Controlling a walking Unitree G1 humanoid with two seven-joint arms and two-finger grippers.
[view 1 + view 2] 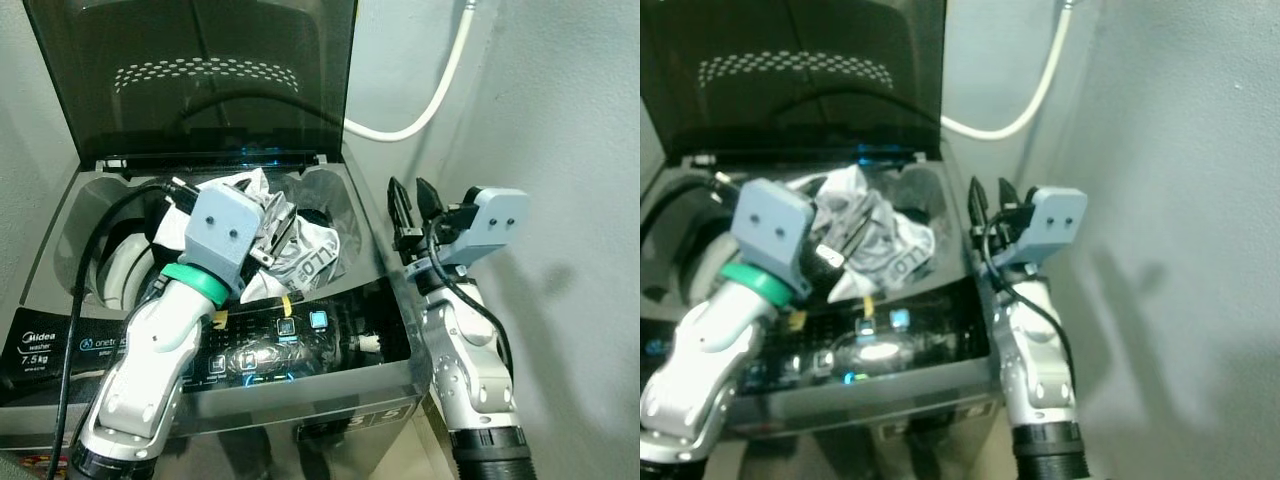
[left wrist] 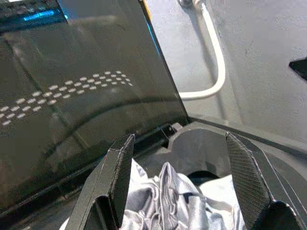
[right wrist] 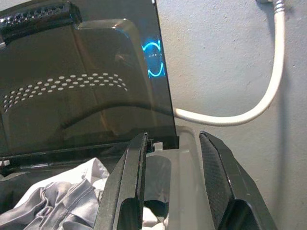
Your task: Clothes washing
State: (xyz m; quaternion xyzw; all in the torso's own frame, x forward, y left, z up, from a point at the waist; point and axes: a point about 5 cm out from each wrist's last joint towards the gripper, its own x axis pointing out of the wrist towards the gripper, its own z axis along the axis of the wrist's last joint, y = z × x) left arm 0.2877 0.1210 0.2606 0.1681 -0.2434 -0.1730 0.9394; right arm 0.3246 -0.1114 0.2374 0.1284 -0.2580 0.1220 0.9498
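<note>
A grey top-loading washer (image 1: 62,215) stands with its dark lid (image 1: 200,80) raised. A crumpled white and grey garment (image 1: 310,255) with printed letters lies heaped at the mouth of the drum. My left gripper (image 1: 278,235) hangs just over that heap. In the left wrist view its fingers (image 2: 117,172) are spread wide, with the garment (image 2: 168,201) bunched low between them, so it is open. My right gripper (image 1: 413,190) is held upright beside the washer's right edge. It is open with nothing between its fingers (image 3: 132,182), and the garment (image 3: 62,201) lies off to one side.
The washer's control panel (image 1: 290,340) with lit blue buttons runs along the front. A white hose (image 1: 430,100) curves down the wall behind the lid. A bare wall (image 1: 570,200) stands close on the right. A black cable (image 1: 95,240) loops over the drum's left side.
</note>
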